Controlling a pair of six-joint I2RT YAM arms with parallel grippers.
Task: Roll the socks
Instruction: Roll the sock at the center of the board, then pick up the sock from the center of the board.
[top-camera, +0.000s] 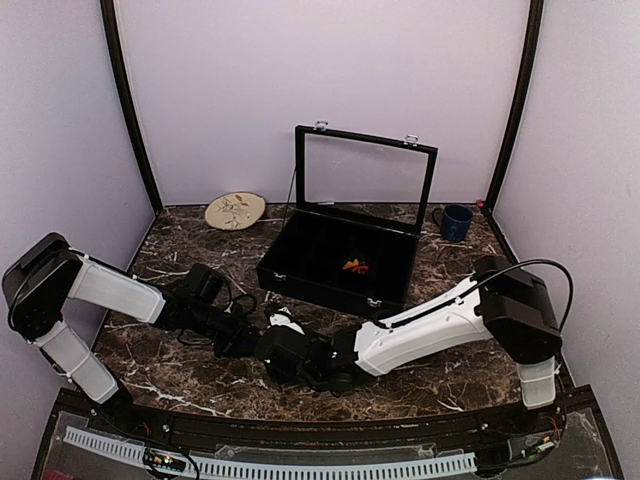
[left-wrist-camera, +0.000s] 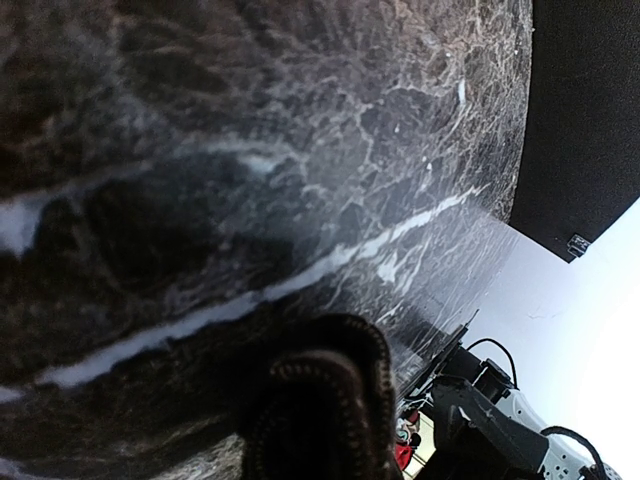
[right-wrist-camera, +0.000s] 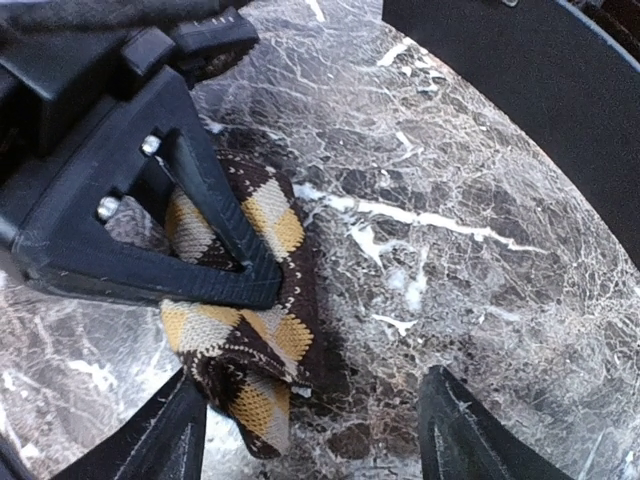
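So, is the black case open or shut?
Open: the lid stands upright at the back of the case, and the inside shows.

Soft light, glossy sheen, blurred sock (left-wrist-camera: 322, 405) (close-up)

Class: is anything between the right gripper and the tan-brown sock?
Nothing visible does. The near end of the tan-brown sock lies uncovered on the marble table, right at the open right gripper. The left gripper's finger crosses only its far part.
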